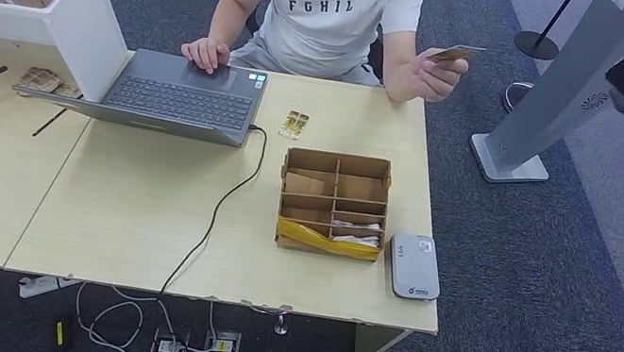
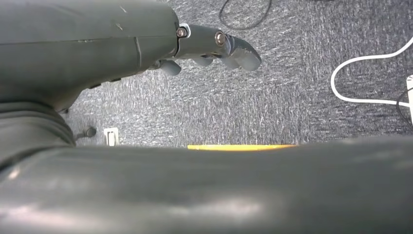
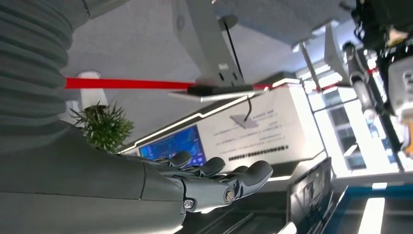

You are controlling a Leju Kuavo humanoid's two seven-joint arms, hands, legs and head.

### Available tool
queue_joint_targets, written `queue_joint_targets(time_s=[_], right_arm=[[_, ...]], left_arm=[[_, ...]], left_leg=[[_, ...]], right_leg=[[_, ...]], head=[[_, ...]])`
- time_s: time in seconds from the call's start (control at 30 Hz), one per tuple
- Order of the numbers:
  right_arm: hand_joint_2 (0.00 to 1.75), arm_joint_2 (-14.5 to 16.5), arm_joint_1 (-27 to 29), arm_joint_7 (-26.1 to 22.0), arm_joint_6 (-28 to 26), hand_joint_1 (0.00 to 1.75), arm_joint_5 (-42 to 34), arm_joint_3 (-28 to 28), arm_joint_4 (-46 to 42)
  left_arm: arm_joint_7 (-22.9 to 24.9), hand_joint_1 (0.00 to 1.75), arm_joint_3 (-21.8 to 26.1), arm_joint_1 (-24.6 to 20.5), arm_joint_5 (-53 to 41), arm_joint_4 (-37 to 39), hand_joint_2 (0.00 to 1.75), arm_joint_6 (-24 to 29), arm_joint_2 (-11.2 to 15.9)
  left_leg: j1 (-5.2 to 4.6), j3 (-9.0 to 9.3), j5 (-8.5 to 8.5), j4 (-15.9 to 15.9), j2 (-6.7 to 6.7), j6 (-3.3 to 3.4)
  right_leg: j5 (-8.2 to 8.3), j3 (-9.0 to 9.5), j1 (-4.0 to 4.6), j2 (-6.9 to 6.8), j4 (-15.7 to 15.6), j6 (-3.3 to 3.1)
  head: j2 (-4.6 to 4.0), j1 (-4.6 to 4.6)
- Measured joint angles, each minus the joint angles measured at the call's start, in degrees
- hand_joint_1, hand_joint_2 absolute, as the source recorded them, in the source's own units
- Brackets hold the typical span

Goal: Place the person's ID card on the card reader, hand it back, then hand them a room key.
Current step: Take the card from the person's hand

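Overhead, from the head view, I found the task at its opening step: the person [image 1: 327,6] held the ID card [image 1: 455,54] raised in one hand beyond the worktop's [image 1: 141,205] far edge, not yet passed over. The card reader [image 1: 414,266] lay at the near right corner, just beside the divided cardboard box [image 1: 333,202]. That box held brown cards in its left compartments and white items in a right one; I judged these the room keys, though I could not confirm it.

At the left wrist, my left hand [image 2: 214,46] hung over carpet, fingers loosely curled, holding nothing.

At the right wrist, my right hand [image 3: 219,180] was raised, fingers extended and apart, empty. The next move called for reaching it toward the card.
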Motion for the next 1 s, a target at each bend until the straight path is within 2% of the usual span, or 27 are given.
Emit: queue_joint_targets(time_s=[0.33, 0.63, 1.0], right_arm=[[1.75, 2.03, 4.72, -0.41, 0.75, 0.00, 3.48, 4.81, -1.46], [1.75, 3.93, 7.57, -1.74, -0.08, 0.00, 8.25, 5.47, -1.44], [1.75, 5.08, 9.80, -2.02, -1.17, 0.00, 8.80, 5.63, -1.29]], left_arm=[[-0.50, 0.00, -0.08, 0.01, -0.84, 0.00, 0.00, -0.31, 0.01], [-0.60, 0.00, -0.17, 0.02, -1.45, 0.00, 0.00, -0.04, 0.22], [-0.30, 0.00, -0.38, 0.05, -2.04, 0.00, 0.00, 0.02, 0.12]], left_leg=[[0.00, -0.01, 0.00, 0.00, 0.01, 0.00], [0.01, -0.01, 0.00, 0.00, 0.01, 0.00], [0.00, -0.01, 0.00, 0.00, 0.02, -0.01]], right_leg=[[0.00, -0.02, 0.00, 0.02, -0.01, 0.00], [0.00, -0.04, 0.01, 0.03, -0.01, 0.00], [0.00, -0.04, 0.00, 0.04, -0.01, 0.00]], head=[[0.00, 0.01], [0.00, 0.00], [0.00, -0.01]])
